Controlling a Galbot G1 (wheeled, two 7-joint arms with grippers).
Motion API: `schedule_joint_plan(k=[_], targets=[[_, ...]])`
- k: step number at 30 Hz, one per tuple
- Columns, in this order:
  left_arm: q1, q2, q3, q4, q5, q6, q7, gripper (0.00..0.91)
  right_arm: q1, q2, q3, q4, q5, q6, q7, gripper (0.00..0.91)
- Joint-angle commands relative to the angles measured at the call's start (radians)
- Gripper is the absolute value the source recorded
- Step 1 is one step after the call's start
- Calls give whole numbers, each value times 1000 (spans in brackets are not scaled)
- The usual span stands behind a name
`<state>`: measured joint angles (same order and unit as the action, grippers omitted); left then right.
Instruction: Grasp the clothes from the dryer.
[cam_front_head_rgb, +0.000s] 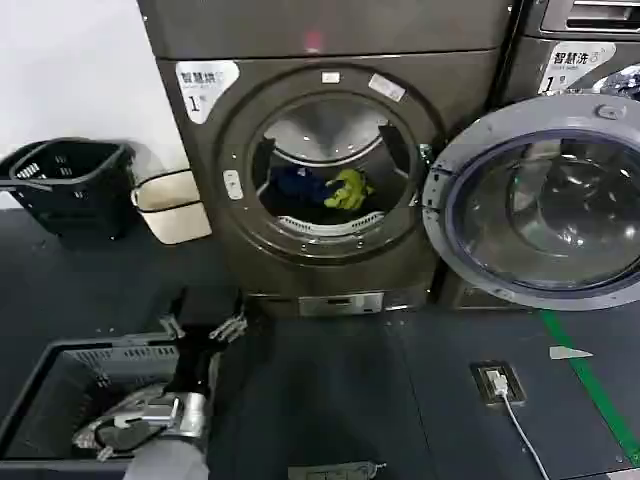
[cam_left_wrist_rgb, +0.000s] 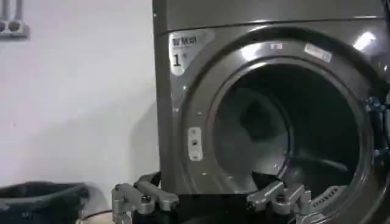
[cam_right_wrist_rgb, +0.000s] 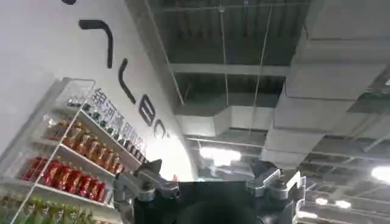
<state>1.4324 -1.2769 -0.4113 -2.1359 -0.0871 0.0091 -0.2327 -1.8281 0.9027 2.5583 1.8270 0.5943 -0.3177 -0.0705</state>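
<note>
The dryer (cam_front_head_rgb: 200, 150) stands straight ahead, its round glass door (cam_front_head_rgb: 545, 205) swung wide open to the right. Inside the steel drum lie the clothes: a bright yellow-green piece (cam_front_head_rgb: 348, 188) beside a dark navy piece (cam_front_head_rgb: 295, 182). My left gripper (cam_front_head_rgb: 203, 322) is low on the left, in front of the dryer's lower left corner and short of the porthole, open and holding nothing. In the left wrist view the left gripper (cam_left_wrist_rgb: 209, 198) faces the dryer (cam_left_wrist_rgb: 183, 122) and its drum mouth (cam_left_wrist_rgb: 280, 134). My right gripper (cam_right_wrist_rgb: 210, 182) points up at the ceiling, open and empty.
A dark mesh basket (cam_front_head_rgb: 40, 385) sits on the floor under my left arm. A black basket (cam_front_head_rgb: 70, 180) and a cream bin (cam_front_head_rgb: 172, 205) stand left of the dryer. A second machine (cam_front_head_rgb: 580, 40) stands behind the open door. A floor socket with a cable (cam_front_head_rgb: 497, 380) lies at the right.
</note>
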Motion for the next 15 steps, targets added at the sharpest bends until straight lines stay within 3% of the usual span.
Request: schedule_joint_plan(k=[1,15], targets=[[1,-3,-8,0,-1,8,14,907,0,1,-1,0,7,32,-8,907],[18,1,-15,-21,3,8,24,907,-8,3,12,1,47,54,-6,907]])
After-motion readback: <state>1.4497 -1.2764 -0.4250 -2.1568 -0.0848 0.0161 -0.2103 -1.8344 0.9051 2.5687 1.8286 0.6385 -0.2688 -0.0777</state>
